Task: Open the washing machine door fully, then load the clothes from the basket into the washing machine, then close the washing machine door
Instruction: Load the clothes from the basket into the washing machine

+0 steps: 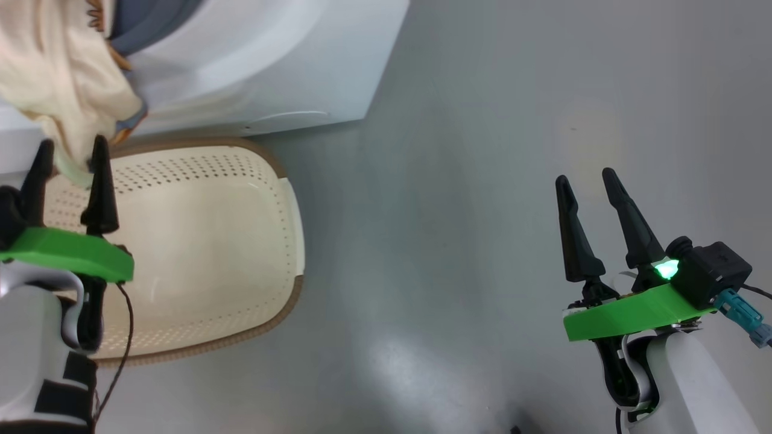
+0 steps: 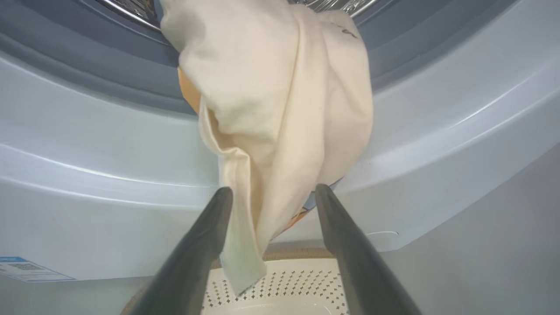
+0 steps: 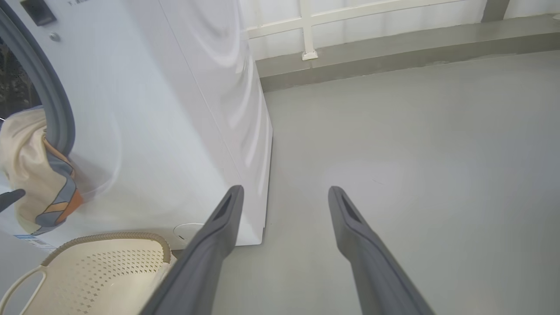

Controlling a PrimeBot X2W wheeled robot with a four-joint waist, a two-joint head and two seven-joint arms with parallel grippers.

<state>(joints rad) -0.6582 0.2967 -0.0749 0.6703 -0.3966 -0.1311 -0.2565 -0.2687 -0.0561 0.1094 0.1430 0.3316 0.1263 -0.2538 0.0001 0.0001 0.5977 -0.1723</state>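
Note on my rig: the left claw (image 1: pixel 72 143) and right claw (image 1: pixel 585 175) match, each with two long, tapered matte-black fingers on a bright green plate (image 1: pixel 633 310). The forearm shells (image 1: pixel 693 386) are pale white. Right wrist: black box (image 1: pixel 718 271), lit green lamp (image 1: pixel 666 268), teal plug (image 1: pixel 745 316). Left wrist: thin dark cable (image 1: pixel 123 343), black bands (image 1: pixel 57 386).

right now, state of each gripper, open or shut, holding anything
Left gripper: open, the clothes hang loose between its jaws, not gripped.
Right gripper: open, holding nothing.
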